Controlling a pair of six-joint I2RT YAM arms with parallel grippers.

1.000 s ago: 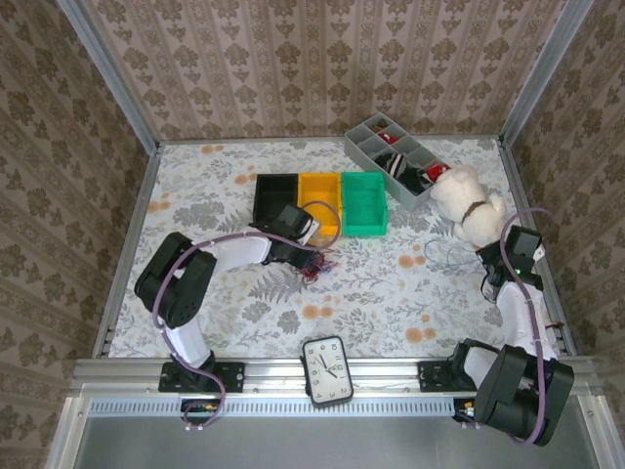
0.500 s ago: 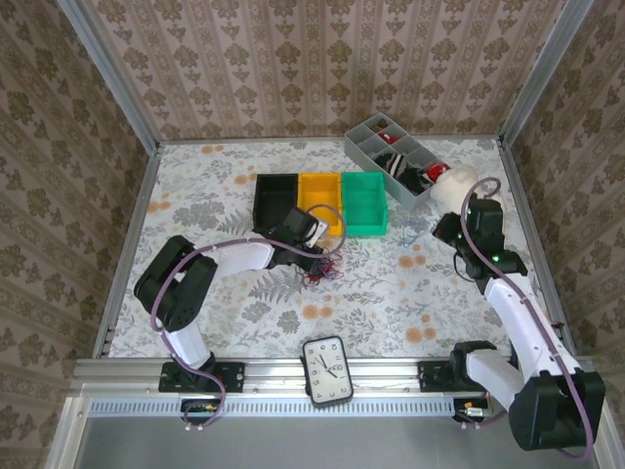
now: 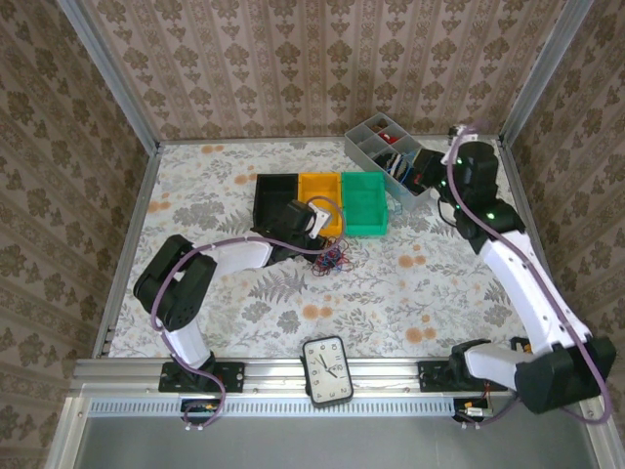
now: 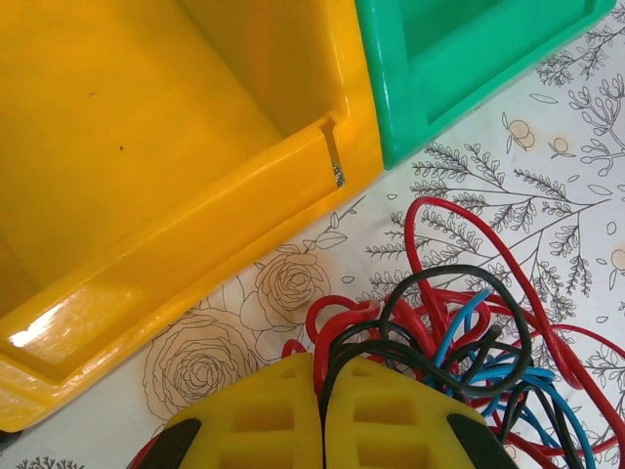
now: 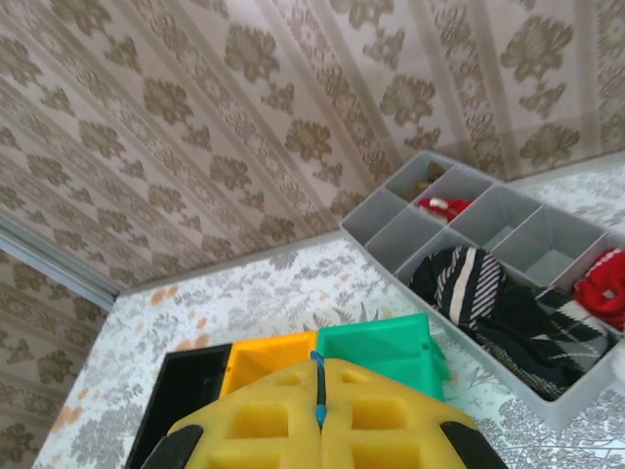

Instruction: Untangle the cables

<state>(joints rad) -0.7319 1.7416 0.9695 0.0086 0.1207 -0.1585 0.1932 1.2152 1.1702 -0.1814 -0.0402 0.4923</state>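
One bunch of cables [image 3: 335,260], with red, blue and black strands looped through each other, lies on the floral table [image 3: 410,293]. It sits just in front of where the yellow bin [image 3: 319,179] meets the green bin [image 3: 364,233].

Edges and room:
- The front walls of the bins stand close behind the bunch.
- The black bin [image 3: 275,195] sits against the yellow one on its left.
- Bare tablecloth lies in front of the bunch and to its right.
- The clock [image 3: 327,369] at the near edge is well apart from it.

Left arm: it lies low, elbow folded near the table's left side, forearm reaching right toward the bins. The left gripper [image 4: 320,381] points down at the bin side of the bunch. Its yellow fingers are pressed together. A black strand runs into the seam between them, and red loops crowd the tips, so it is clamped on the bunch.

Right arm: it is stretched long from its base to the far right corner. The right gripper [image 3: 423,170] is held high over the grey organiser [image 3: 376,147] and faces left. In the wrist view the fingers meet flat, with a thin blue strand [image 5: 319,389] pinched in the seam.
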